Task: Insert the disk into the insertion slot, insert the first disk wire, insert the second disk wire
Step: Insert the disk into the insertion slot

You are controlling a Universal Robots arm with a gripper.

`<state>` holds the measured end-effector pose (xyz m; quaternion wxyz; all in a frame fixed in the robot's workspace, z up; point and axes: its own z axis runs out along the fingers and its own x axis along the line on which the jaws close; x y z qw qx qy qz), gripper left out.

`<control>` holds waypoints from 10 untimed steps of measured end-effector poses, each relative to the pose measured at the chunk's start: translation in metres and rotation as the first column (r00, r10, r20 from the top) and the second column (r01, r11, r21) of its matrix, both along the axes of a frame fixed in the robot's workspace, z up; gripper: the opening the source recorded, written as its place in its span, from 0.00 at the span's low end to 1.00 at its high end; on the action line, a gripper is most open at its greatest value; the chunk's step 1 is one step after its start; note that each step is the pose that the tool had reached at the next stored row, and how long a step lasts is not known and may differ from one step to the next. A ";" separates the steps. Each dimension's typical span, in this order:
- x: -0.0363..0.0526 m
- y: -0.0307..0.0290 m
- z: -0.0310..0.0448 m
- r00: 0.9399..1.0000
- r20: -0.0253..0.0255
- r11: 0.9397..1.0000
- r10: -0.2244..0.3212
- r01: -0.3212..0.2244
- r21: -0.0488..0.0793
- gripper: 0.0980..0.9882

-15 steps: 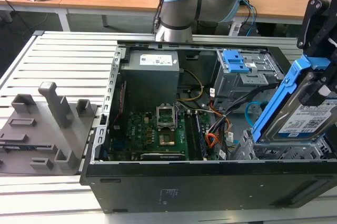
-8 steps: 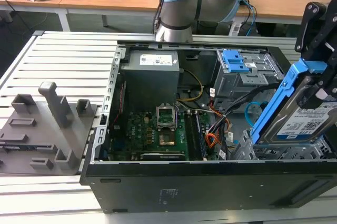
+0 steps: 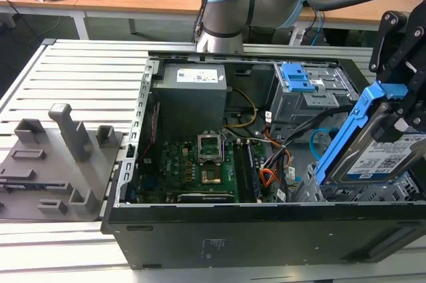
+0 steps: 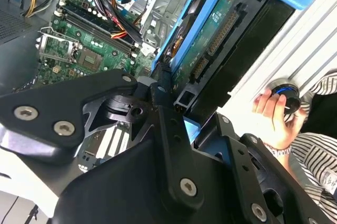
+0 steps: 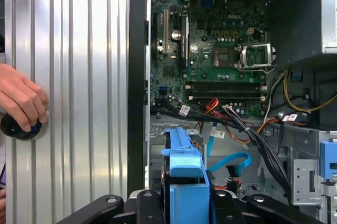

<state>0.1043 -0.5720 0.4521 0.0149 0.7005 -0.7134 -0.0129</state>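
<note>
At the exterior view's nine o'clock, a grey plastic fixture with upright posts (image 3: 63, 156) sits on the ribbed aluminium tabletop (image 3: 80, 76). The open black computer case (image 3: 266, 236) fills the middle, its green motherboard (image 3: 200, 163) at six o'clock of the grey power-supply box (image 3: 190, 100). The pale blue-and-grey robot arm (image 3: 233, 3) rises at twelve o'clock.

A thin bundle of orange, red and black wires (image 3: 266, 178) lies just at the motherboard's three o'clock edge. The thin, flat, looped light-blue cable (image 3: 318, 138) is near it, between the bundle and the drive.

At three o'clock the silver-black hard drive with a white-and-blue label in a bright blue plastic frame (image 3: 383, 153) hangs tilted. Its lower end is down at the silver perforated sheet-metal drive cage (image 3: 376, 193); I cannot tell whether it has entered.

In the first wrist view the black fingers (image 5: 221, 205) are closed on the blue frame. A person's hand (image 5: 18, 100) rests on a round black knob (image 5: 18, 129) on the tabletop.
</note>
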 end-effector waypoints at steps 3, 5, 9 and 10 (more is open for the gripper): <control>0.0007 0.0005 -0.0017 1.000 0.000 1.000 0.000 0.000 0.000 0.30; 0.0037 0.0056 -0.0017 1.000 0.000 1.000 0.001 -0.001 0.000 0.30; 0.0122 0.0181 -0.0022 1.000 0.000 1.000 0.003 -0.003 0.000 0.30; 0.0132 0.0188 -0.0037 1.000 0.000 1.000 0.003 -0.003 0.000 0.30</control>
